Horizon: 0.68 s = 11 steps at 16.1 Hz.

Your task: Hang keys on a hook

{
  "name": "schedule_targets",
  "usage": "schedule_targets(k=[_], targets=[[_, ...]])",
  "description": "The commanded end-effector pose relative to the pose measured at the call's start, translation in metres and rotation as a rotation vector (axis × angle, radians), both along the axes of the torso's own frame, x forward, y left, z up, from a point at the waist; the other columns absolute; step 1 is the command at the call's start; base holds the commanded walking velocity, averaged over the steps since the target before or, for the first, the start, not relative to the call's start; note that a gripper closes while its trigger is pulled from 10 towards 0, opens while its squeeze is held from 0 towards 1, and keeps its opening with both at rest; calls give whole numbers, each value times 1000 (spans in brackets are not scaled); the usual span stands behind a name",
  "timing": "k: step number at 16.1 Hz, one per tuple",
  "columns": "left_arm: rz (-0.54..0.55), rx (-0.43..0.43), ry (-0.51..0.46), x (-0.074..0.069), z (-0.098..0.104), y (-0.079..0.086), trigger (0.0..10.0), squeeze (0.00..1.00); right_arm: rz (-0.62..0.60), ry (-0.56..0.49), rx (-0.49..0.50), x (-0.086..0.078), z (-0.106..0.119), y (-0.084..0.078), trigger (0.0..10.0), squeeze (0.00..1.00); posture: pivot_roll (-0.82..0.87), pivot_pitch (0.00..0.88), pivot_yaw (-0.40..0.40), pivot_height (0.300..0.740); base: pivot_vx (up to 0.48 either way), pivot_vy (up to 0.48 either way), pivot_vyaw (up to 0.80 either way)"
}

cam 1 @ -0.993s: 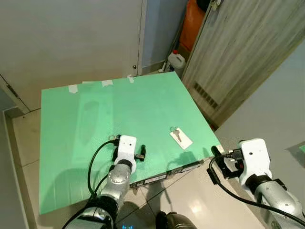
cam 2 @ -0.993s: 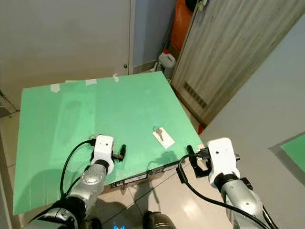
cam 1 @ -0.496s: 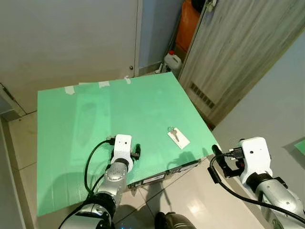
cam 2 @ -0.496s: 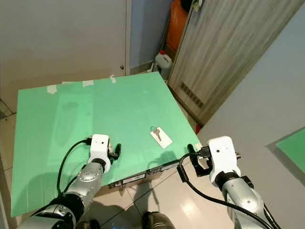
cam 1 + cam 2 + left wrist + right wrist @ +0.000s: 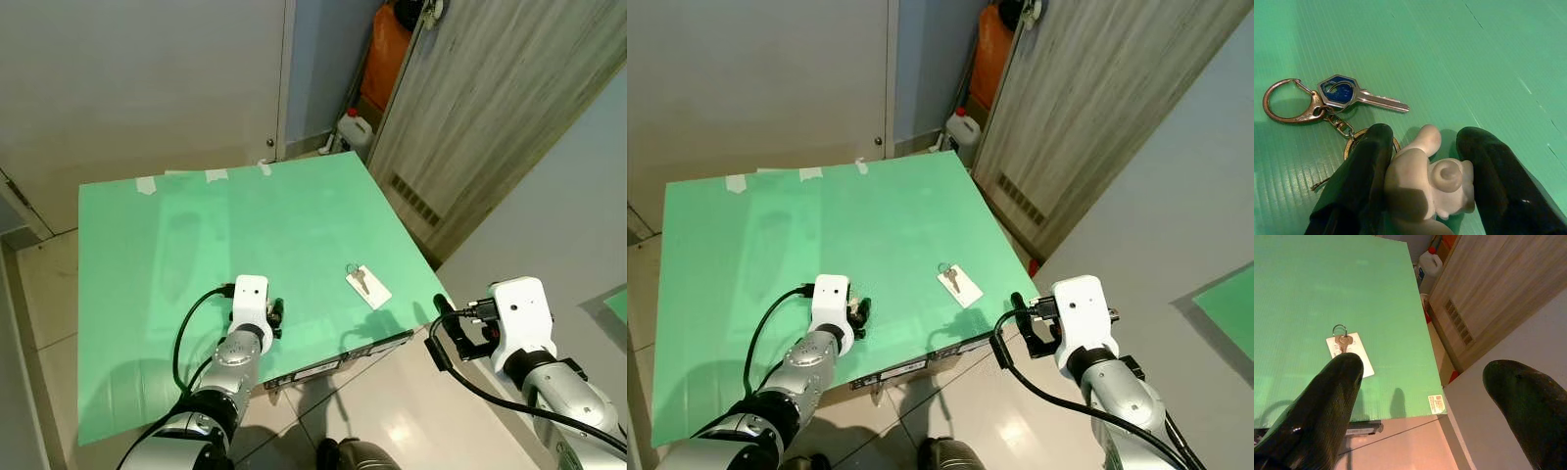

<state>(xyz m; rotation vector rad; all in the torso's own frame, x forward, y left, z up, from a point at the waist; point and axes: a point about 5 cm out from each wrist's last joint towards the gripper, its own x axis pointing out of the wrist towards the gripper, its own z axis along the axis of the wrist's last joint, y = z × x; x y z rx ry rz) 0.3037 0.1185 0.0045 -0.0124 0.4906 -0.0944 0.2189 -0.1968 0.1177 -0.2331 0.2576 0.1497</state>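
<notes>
The green table point(image 5: 196, 225) lies before me. My right hand point(image 5: 1425, 396) hangs wide open and empty off its near corner. My left hand point(image 5: 1422, 181) rests on the table, fingers nearly closed around a pale figurine charm point(image 5: 1425, 183); its blue-headed key point(image 5: 1352, 95) lies just beyond.

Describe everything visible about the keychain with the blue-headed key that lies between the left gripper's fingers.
The keychain with the blue-headed key lies flat on the green corrugated board. It has a silver metal key with a blue hexagonal head, a coppery clasp loop, a short chain and a brass-coloured ring. A cream figurine charm, glossy like plastic, sits between the two black fingers of the left gripper, whose left finger overlaps the ring. The fingers flank the charm closely.
</notes>
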Motion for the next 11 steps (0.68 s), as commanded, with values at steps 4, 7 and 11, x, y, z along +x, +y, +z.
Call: schedule_targets(k=[4,7,11], targets=[[-44,-26,-24,-4,0,-16,0,0,-5,27,-1,0,-6,-1,10000,0,-311,160,-149,740,0,0,0],[-101,-18,-202,9,29,-19,0,0,13,23,34,9,-12,11,10000,0,-232,155,-127,740,0,0,0],[-169,5,-313,6,51,-12,0,0,32,-1,82,26,-19,30,10000,0,-159,121,-96,740,0,0,0]])
